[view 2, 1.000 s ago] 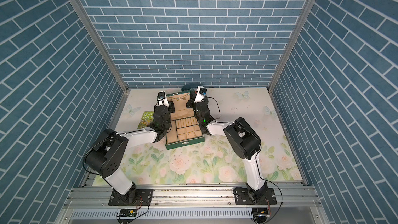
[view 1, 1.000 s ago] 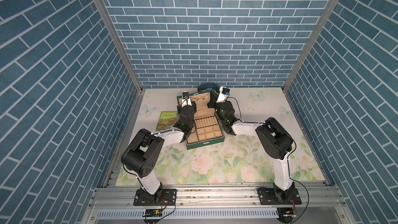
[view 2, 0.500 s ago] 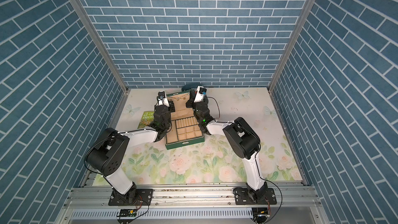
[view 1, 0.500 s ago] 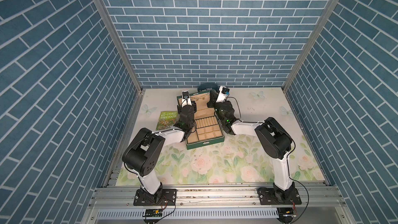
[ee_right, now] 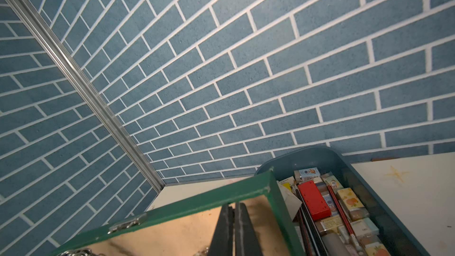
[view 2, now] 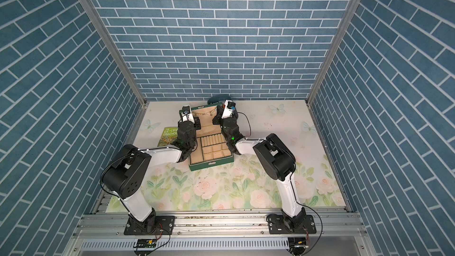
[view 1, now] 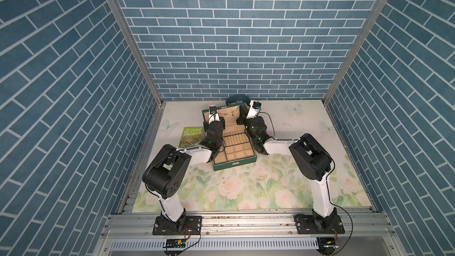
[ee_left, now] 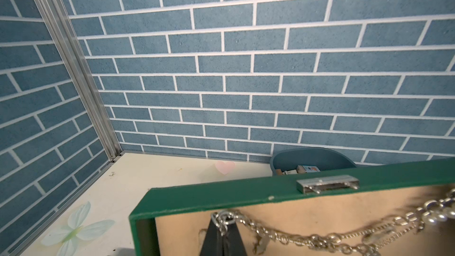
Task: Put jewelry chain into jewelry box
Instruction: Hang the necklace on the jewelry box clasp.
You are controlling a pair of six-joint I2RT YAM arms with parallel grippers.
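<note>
The dark green jewelry box (view 1: pixel 234 165) stands open at the back middle of the mat, its beige-lined lid (ee_left: pixel 221 193) upright. The silver jewelry chain (ee_left: pixel 320 238) sags across the lid's lining, and it shows in both top views (view 1: pixel 231 112) (view 2: pixel 209 112). My left gripper (ee_left: pixel 222 220) is shut on the chain's end ring by the lid's left corner. My right gripper (ee_right: pixel 234 208) is shut just under the lid's right corner (ee_right: pixel 269 176). Chain links show beside its fingers, but none show between its tips.
A blue-grey tub (ee_right: pixel 320 156) full of small items stands right behind the lid, against the back wall. A green paperback book (view 1: pixel 192 136) lies left of the box, beside my left arm. Floral mat (view 1: pixel 246 188) stretches in front of the box.
</note>
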